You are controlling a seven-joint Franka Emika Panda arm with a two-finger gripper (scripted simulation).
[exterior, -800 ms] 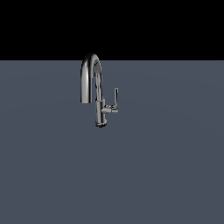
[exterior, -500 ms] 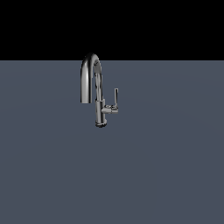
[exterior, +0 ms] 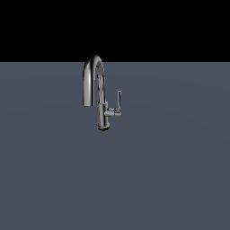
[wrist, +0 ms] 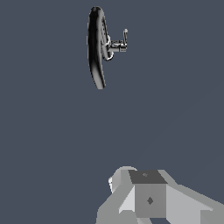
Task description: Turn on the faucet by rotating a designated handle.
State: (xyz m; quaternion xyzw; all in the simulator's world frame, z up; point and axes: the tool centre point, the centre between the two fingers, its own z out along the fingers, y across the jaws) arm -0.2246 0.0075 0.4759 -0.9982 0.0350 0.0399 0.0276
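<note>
The chrome gooseneck faucet (exterior: 103, 110) stands upright on the grey surface in the exterior view, its arched spout curving toward that view's left. Its handle (exterior: 119, 99) is a thin lever pointing straight up from a short stub on the exterior view's right side of the body. The wrist view looks down on the faucet (wrist: 96, 48) and the handle (wrist: 125, 37) from a distance. My gripper (wrist: 135, 178) shows only as grey blocks at the picture's edge, well away from the faucet and touching nothing. No gap between its fingers can be made out. The exterior view does not show the arm.
A flat grey surface (exterior: 170, 179) spreads around the faucet, with a black background (exterior: 115, 27) behind it. No other objects are in view.
</note>
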